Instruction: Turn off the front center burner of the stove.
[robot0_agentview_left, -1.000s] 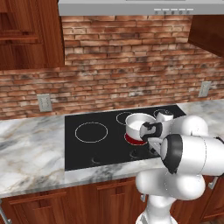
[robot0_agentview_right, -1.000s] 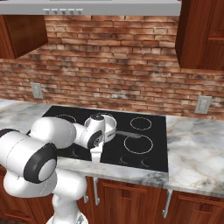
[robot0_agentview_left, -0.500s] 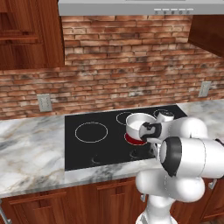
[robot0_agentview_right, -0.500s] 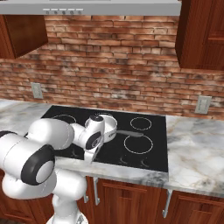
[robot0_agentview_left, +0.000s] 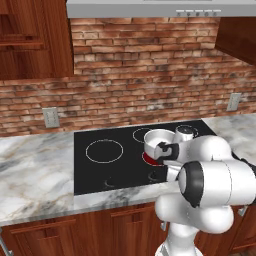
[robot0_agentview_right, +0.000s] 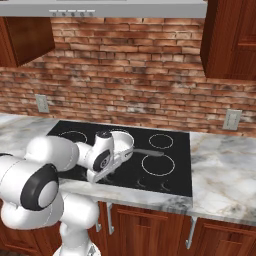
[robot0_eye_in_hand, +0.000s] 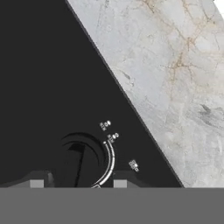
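Brick wall behind, marble table (robot0_agentview_left: 35, 175) running under it. Black glass stove (robot0_agentview_left: 100, 172) set into the table, white burner rings on top. Steel saucepan (robot0_agentview_left: 156, 141) sits on the front center burner (robot0_agentview_left: 148, 159), red glow showing at its near edge. Pincer (robot0_eye_in_hand: 78, 183) is low over a round control knob (robot0_eye_in_hand: 83, 159) near the stove's front edge, tips either side of it; can't tell whether it's gripping or loose.
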